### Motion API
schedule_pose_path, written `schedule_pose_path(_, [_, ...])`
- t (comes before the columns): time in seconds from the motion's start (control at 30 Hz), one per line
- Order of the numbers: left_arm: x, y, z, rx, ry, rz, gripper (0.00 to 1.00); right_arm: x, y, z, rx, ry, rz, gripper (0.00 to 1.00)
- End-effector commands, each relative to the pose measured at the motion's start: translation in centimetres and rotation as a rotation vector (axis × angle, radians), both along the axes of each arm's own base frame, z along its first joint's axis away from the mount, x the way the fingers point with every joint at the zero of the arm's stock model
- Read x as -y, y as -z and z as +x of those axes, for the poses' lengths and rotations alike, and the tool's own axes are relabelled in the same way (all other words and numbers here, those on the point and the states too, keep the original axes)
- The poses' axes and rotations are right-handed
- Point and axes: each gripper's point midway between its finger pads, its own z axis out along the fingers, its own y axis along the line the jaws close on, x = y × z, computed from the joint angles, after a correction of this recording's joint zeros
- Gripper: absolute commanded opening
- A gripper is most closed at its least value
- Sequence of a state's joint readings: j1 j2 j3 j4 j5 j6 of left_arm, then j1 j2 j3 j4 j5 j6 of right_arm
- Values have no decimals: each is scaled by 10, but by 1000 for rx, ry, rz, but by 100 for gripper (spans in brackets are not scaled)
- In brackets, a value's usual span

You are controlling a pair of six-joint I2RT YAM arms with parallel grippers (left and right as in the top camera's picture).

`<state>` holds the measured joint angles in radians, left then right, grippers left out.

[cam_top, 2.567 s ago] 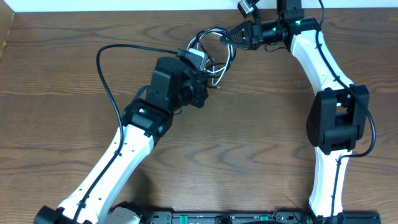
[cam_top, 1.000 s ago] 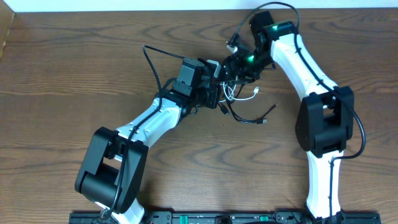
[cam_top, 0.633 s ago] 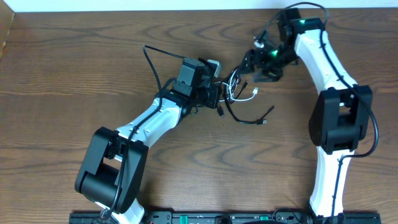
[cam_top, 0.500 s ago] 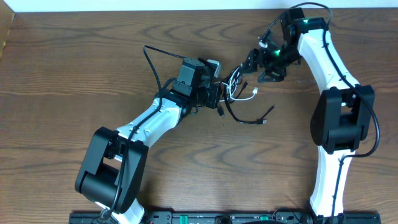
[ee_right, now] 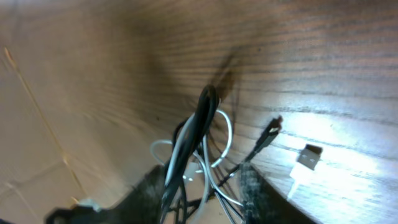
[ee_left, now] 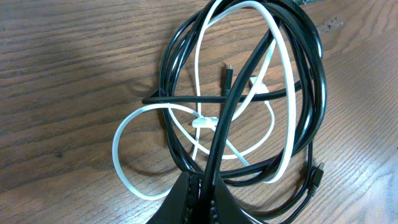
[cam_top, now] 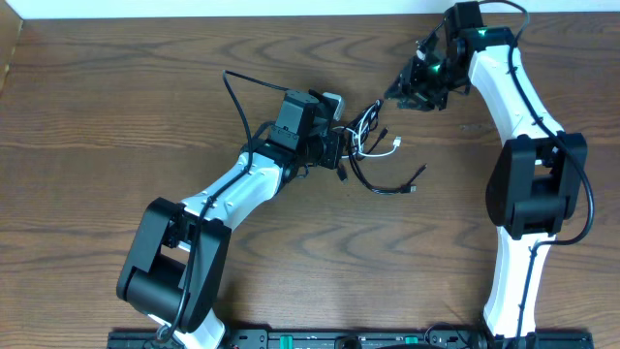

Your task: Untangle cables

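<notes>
The cables lie tangled on the wooden table between the two arms. The black cable makes several loops, and the white cable threads through them. My left gripper is shut on a black strand at the tangle's left edge. One black end trails right, near a white plug. My right gripper hovers at the tangle's upper right. In its wrist view its fingers stand apart, with black and white strands rising between them, close to the left finger. A black plug and a white plug rest on the wood.
The brown wooden table ends at a white wall along the far edge, close behind the right arm. Thick black arm wiring arcs over the left arm. The right arm's white links run down the table's right side.
The right gripper has moved down and to the right, and its fingers have opened. The left arm and the bulk of the tangle have come down.
</notes>
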<state>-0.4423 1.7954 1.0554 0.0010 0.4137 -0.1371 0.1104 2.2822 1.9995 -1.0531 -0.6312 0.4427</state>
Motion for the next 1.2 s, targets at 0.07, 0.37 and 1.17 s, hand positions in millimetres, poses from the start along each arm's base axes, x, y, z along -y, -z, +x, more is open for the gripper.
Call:
schedule_pose_path(0.07, [2,-4,2,10,7,-6,8,-13,-1,-3,-40,44,-3,18])
schedule_pose_path(0.37, [2,-4,2,10,7,-6,7,-24,2,-5,-56,61,-24,22])
schedule_pose_path(1.17, [-6,-4,6,-18,-44,-26,8,-2,4,4,-49,111,-40,45])
